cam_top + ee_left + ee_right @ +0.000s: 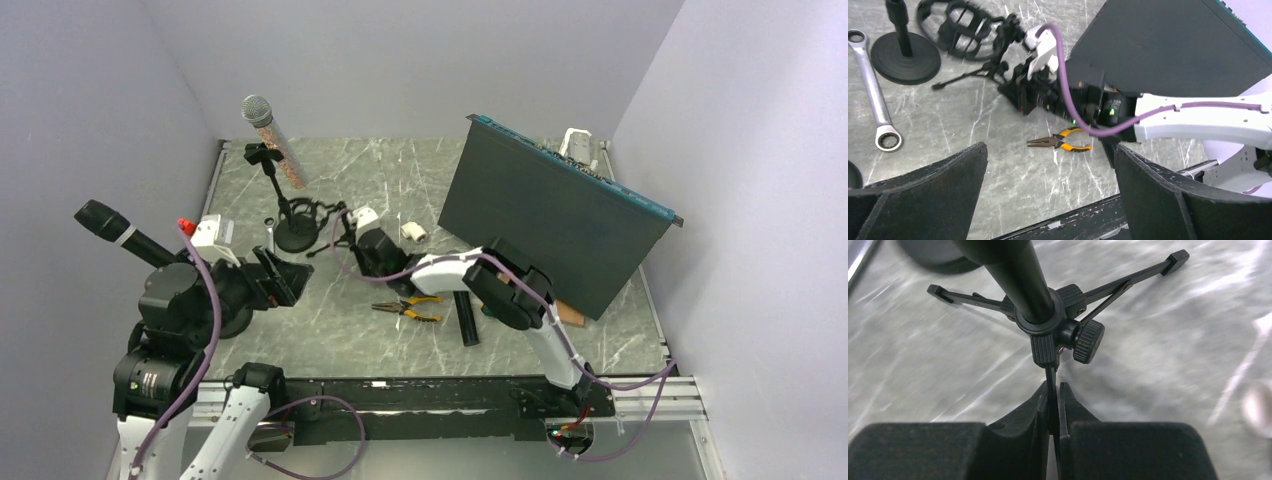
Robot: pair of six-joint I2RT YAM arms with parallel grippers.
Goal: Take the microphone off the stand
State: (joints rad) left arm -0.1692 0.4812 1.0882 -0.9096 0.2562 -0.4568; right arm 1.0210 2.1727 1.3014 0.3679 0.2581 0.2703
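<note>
Mic (274,140) leans on its stand (297,238), head up and far-left, off to one side of the wide-open left fingers (923,195). Right fingers (1033,412) are clenched on a tripod leg (1050,376), so left's free.

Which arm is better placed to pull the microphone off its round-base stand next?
Left. The left gripper is open, empty and close to the stand holding the microphone. The right gripper is shut on a tripod leg.

Grey-veined marble table (400,170); orange-handled pliers (1060,141); black stand (296,237); silver-headed microphone (271,134)
</note>
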